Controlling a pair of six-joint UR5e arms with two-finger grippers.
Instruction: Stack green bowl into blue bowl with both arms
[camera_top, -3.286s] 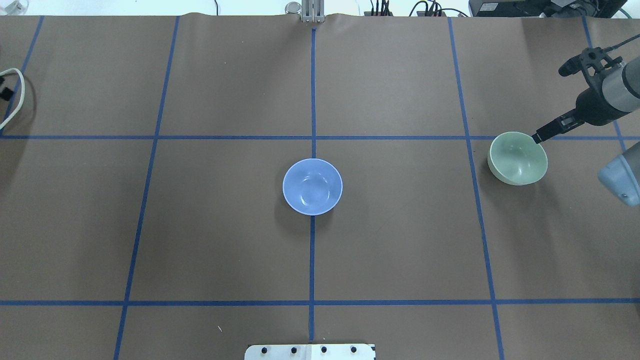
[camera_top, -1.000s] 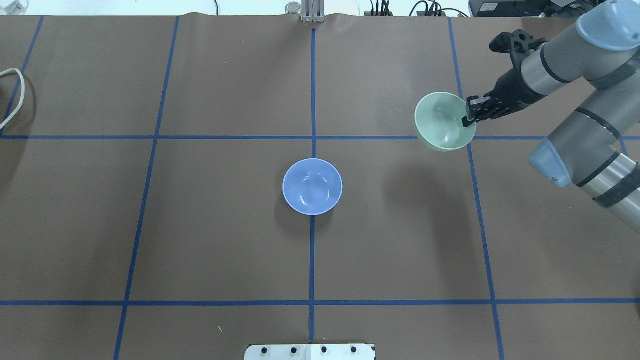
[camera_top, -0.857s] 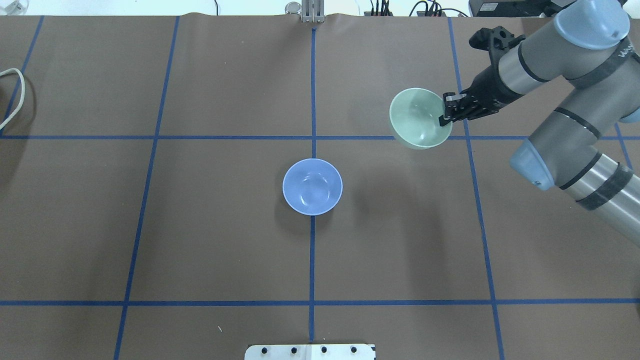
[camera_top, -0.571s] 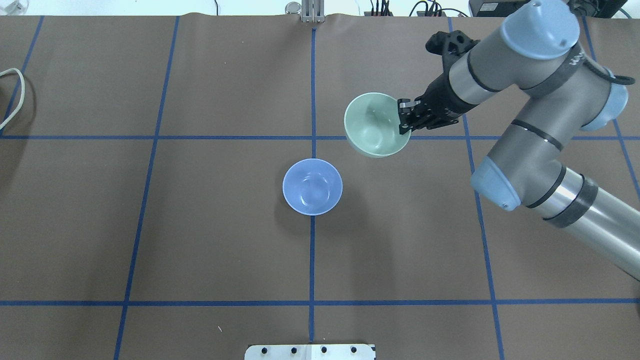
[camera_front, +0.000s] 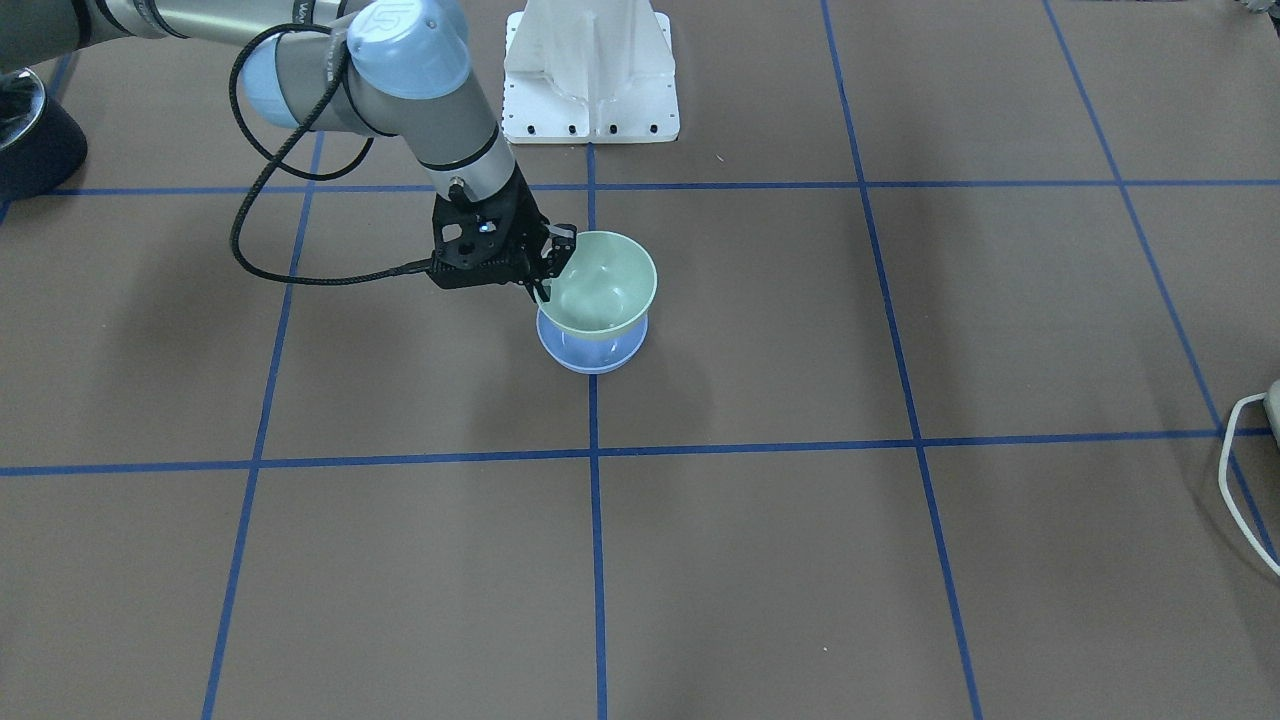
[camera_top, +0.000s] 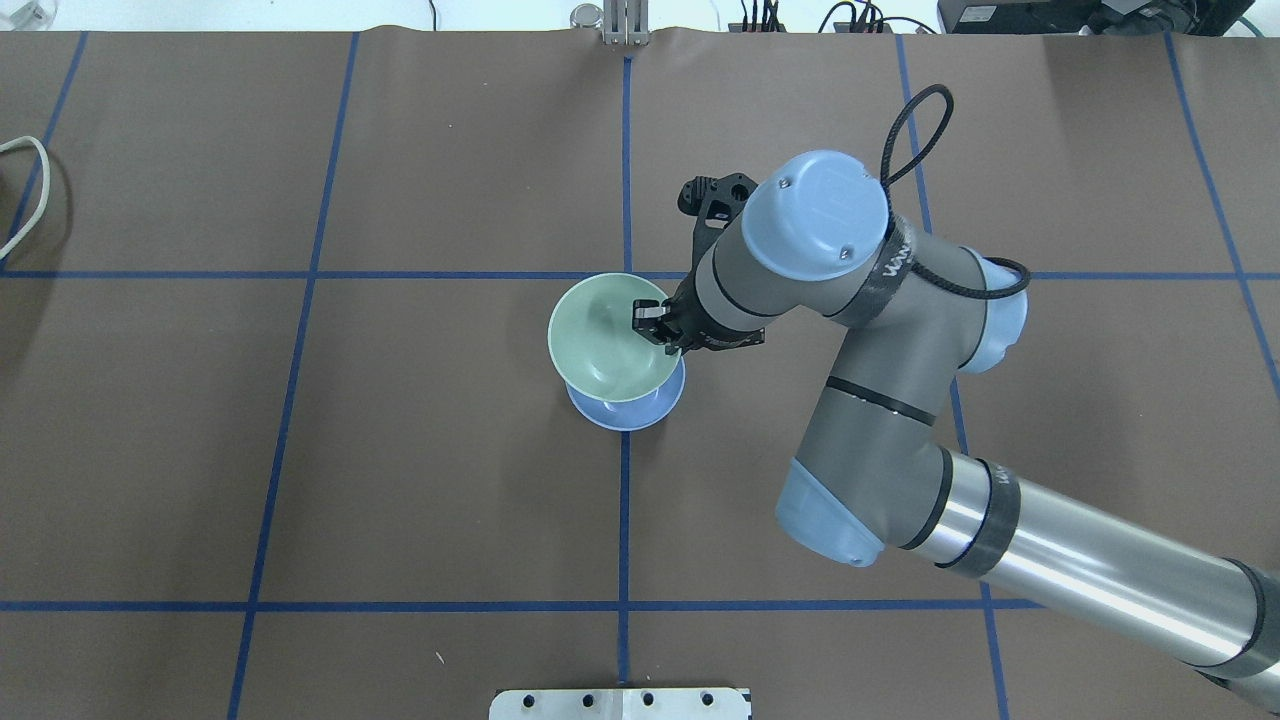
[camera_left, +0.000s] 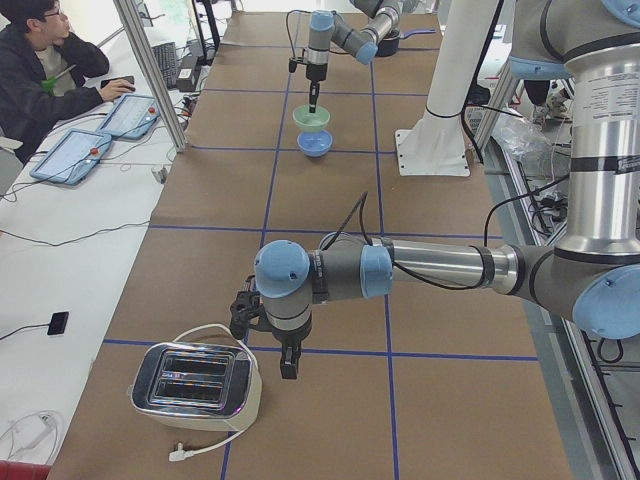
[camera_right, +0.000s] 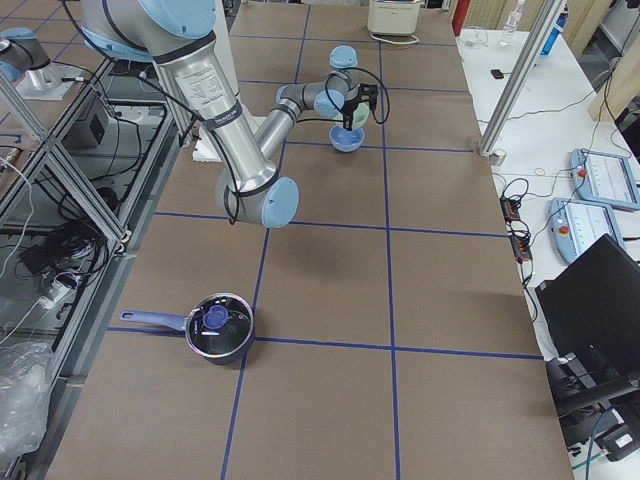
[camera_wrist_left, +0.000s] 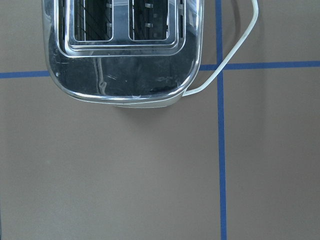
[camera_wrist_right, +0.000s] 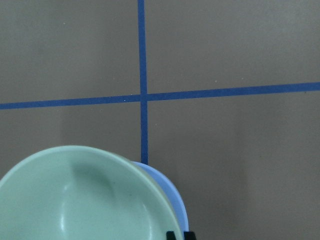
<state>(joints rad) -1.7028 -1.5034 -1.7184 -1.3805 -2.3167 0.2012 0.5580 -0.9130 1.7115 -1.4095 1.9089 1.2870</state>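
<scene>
The green bowl (camera_top: 605, 340) hangs slightly tilted just over the blue bowl (camera_top: 632, 414), which stands on the table's middle line. My right gripper (camera_top: 652, 326) is shut on the green bowl's rim on the robot's right side. The front view shows the green bowl (camera_front: 605, 285) above the blue bowl (camera_front: 590, 358), with the right gripper (camera_front: 546, 286) at its rim. The right wrist view shows the green bowl (camera_wrist_right: 85, 200) covering most of the blue bowl (camera_wrist_right: 175, 205). My left gripper (camera_left: 288, 366) hangs beside a toaster at the table's left end. I cannot tell whether it is open or shut.
A chrome toaster (camera_left: 195, 385) with a white cord stands at the left end and shows at the top of the left wrist view (camera_wrist_left: 125, 50). A dark pot (camera_right: 220, 330) sits at the right end. The white pedestal (camera_front: 590, 70) stands at the robot's edge. An operator (camera_left: 40, 70) sits beyond the far edge.
My right arm lifted the green bowl from the table's right side and carried it left, to over the blue bowl. The blue bowl has not moved.
</scene>
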